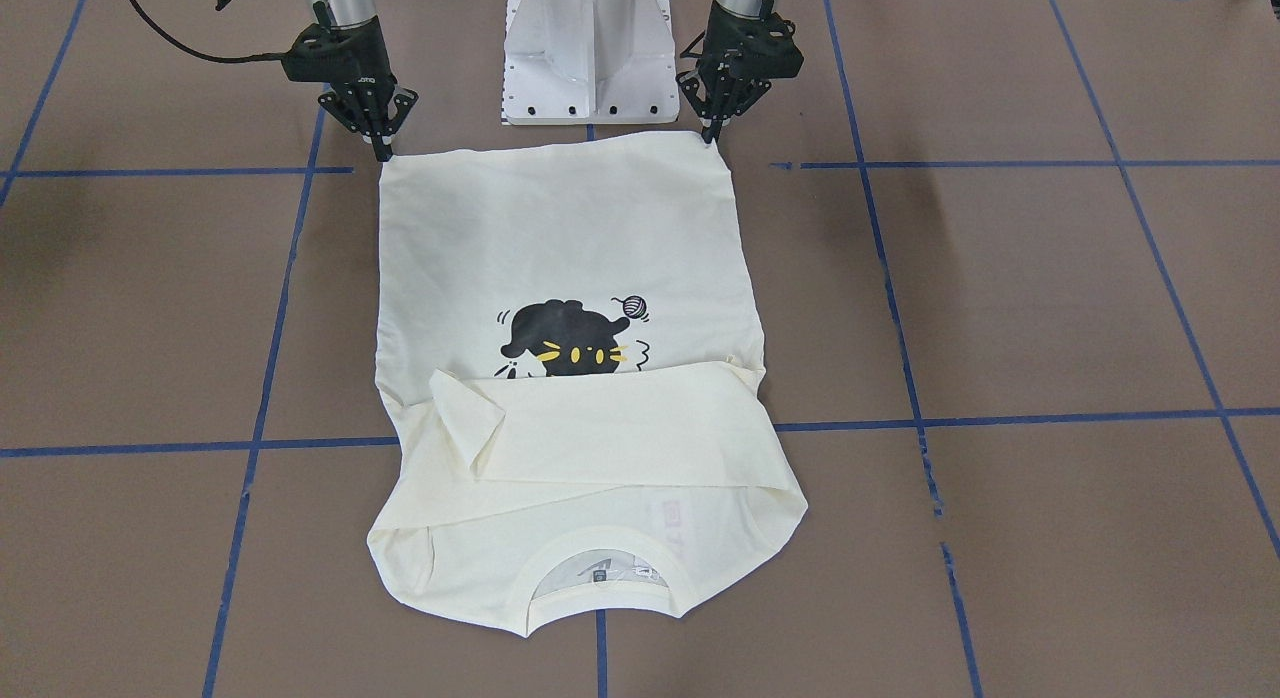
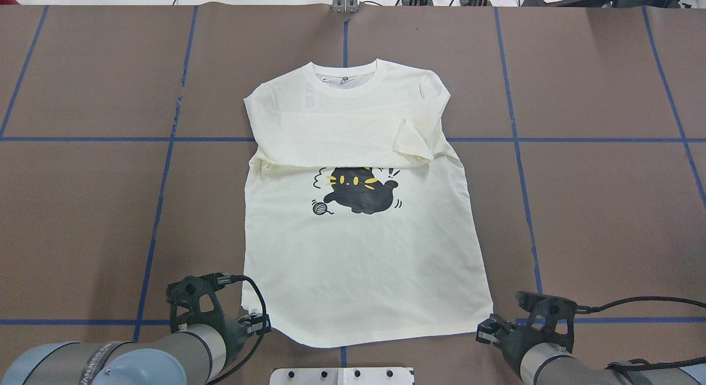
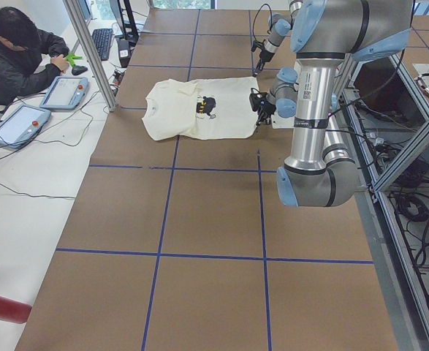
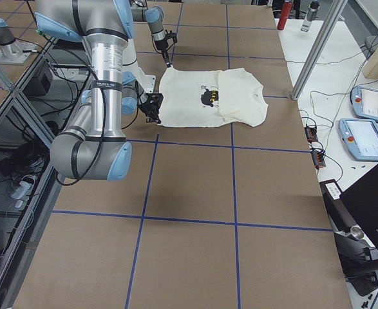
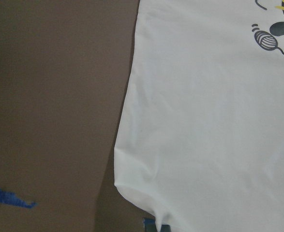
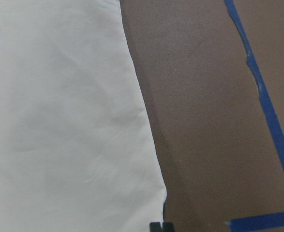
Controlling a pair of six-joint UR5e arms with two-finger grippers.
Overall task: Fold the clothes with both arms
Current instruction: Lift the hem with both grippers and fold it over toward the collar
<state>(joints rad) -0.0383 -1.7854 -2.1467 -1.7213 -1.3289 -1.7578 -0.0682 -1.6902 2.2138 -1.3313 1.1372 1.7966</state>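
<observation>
The cream-white long-sleeved T-shirt [image 1: 560, 238] lies spread flat, print side up, on the brown surface [image 1: 1000, 298], straight out in front of the white pedestal base [image 1: 588, 68]. Its hem is the edge nearest the pedestal, just beside the front of the base plate. Its collar [image 1: 600, 578] is at the end farthest from the pedestal.

The black cat print [image 1: 565, 343], with yellow whiskers and a little ball of yarn beside it, sits about halfway along the shirt from the pedestal. Just beyond the cat, both sleeves [image 1: 620, 428] are folded in across the chest as one band, and the band's near edge covers the rim of the print. On the pedestal's right-arm side, a cuff end lies turned at an angle on top of the band.

The left gripper [image 1: 714, 133] stands just off the pedestal's left-arm side, pointing down onto that corner of the hem. Its jaws are drawn narrow, and they seem to pinch the fabric at the corner. The right gripper [image 1: 383, 150] stands a little further from the pedestal on the other side. Its jaws are just as narrow and meet at the other hem corner. In each wrist view, the shirt corner runs right down to dark fingertips at the bottom edge.

Blue tape lines [image 1: 1000, 418] cross the surface in a grid, and the shirt overlaps one that runs crosswise, well out from the pedestal.
</observation>
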